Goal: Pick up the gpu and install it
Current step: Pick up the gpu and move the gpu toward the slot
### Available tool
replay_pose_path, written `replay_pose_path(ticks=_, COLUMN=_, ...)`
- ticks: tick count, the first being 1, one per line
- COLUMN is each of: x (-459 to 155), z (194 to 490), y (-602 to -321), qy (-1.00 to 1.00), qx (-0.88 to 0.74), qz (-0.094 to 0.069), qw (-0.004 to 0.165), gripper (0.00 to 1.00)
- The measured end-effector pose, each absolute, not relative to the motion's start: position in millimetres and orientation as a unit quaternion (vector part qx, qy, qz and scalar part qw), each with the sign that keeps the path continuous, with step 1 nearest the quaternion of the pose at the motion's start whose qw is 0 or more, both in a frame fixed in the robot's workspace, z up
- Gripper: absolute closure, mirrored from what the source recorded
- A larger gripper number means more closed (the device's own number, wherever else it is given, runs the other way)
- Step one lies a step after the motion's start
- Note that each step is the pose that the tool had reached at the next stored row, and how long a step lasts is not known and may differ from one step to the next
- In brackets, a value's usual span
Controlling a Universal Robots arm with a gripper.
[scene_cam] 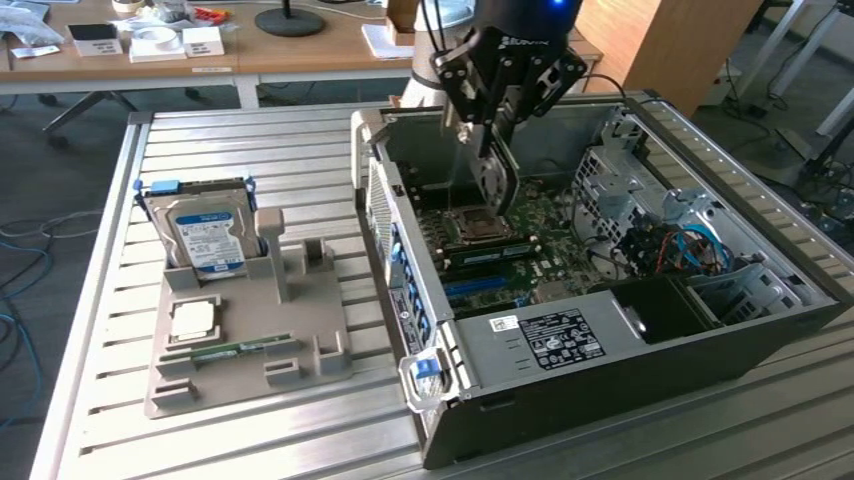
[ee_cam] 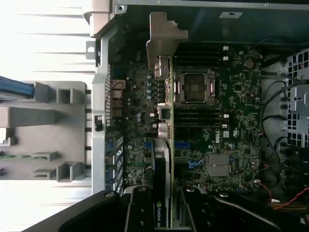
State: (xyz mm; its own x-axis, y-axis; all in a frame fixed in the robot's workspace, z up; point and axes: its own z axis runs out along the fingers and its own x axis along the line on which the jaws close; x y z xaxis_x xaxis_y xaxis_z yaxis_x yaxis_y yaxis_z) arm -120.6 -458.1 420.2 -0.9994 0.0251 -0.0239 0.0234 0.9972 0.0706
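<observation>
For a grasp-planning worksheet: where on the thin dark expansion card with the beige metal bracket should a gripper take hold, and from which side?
Best pinch the thin dark expansion card across its flat faces at the upper edge, coming from above, as the gripper does. It hangs on edge over the green motherboard, so its lower edge and the beige metal bracket stay free.

Your claw [scene_cam: 487, 130] is matte black all over, built from angular linked bars. Pale lettering [scene_cam: 514, 43] runs across the claw's housing, too small to read. Just above the claw, a blue light [scene_cam: 553, 6] glows on the wrist. Close up, round pins dot the claw's finger links [ee_cam: 140, 210].
</observation>
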Motion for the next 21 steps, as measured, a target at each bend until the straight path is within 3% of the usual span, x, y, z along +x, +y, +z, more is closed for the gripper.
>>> replay_pose_path(ticks=21, x=-65, z=420, y=-458, qy=0.999, qx=0.012, qz=0.039, qw=0.012, gripper=0.73)
